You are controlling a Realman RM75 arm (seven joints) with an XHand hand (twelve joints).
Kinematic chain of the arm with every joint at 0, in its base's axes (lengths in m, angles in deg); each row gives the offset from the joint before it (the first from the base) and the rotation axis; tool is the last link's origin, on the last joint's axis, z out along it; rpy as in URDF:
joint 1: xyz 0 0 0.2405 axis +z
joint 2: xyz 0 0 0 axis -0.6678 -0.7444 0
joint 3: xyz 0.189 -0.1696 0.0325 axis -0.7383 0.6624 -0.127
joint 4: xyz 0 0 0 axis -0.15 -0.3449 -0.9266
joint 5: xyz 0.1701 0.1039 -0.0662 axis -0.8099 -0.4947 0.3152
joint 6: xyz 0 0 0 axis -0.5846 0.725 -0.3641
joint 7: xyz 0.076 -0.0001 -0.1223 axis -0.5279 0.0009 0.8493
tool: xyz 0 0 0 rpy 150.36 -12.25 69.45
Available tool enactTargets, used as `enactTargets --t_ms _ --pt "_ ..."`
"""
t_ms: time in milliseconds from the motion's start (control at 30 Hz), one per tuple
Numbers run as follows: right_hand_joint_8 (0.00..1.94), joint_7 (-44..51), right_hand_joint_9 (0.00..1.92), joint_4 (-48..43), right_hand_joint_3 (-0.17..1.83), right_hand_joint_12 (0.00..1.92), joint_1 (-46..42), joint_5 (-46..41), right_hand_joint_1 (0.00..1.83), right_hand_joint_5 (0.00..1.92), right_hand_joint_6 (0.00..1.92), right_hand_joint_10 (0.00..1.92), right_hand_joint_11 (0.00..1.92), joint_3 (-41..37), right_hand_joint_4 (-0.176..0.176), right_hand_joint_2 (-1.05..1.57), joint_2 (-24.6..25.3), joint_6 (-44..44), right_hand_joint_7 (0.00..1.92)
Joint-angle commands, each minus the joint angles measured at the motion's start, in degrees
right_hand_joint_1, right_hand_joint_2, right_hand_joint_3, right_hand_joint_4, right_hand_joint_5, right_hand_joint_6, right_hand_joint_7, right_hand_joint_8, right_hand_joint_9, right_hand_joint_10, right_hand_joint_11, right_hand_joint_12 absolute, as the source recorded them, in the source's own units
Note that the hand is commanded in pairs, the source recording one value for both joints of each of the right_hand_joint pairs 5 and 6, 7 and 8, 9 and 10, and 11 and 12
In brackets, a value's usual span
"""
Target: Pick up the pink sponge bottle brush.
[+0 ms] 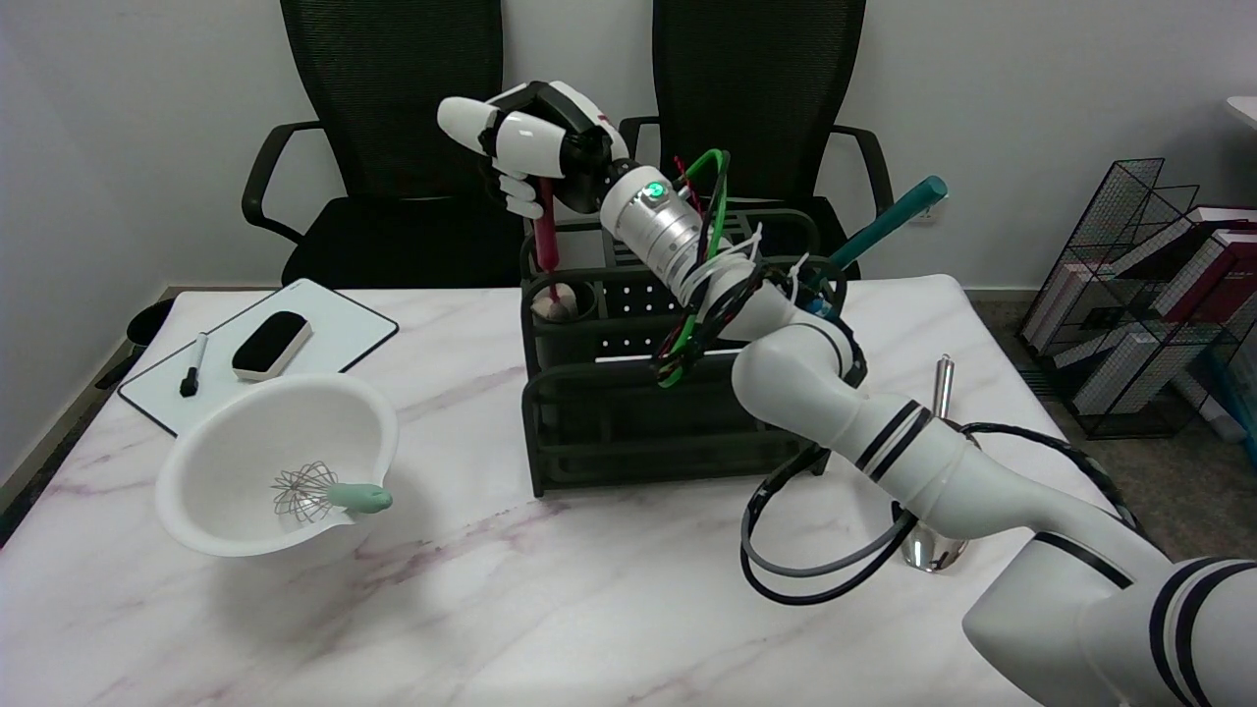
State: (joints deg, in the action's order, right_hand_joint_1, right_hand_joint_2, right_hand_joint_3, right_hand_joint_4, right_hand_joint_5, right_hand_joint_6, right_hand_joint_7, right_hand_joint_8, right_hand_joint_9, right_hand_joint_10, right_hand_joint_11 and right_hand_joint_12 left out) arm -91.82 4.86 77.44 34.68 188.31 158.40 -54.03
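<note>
While my hand (535, 137) squeezes the pink brush (546, 236) above the rack (628, 393), its sponge could catch on the rack's cup.

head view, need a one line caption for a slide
Right hand grips the pink brush handle, its sponge end still in the dark rack on the marble table.

Two black mesh chairs (579, 128) (armrests out) against a white wall (1031, 98)

White bowl (236, 471) holding whisk (329, 493), whiteboard (339, 329) with eraser (271, 345), marker (193, 364)
</note>
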Motion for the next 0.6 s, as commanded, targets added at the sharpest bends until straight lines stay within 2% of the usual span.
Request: enactTargets --t_ms 33,600 --pt "1.92 -0.1 1.92 -1.3 0.39 1.92 1.3 -2.0 0.96 1.92 1.92 1.92 1.92 -1.3 0.000 1.57 -0.5 4.1 1.92" --pt "1.92 -0.1 1.92 -1.1 0.38 1.92 2.0 -2.0 0.95 1.92 1.92 1.92 1.92 -2.8 0.000 1.57 -1.2 3.8 1.92"
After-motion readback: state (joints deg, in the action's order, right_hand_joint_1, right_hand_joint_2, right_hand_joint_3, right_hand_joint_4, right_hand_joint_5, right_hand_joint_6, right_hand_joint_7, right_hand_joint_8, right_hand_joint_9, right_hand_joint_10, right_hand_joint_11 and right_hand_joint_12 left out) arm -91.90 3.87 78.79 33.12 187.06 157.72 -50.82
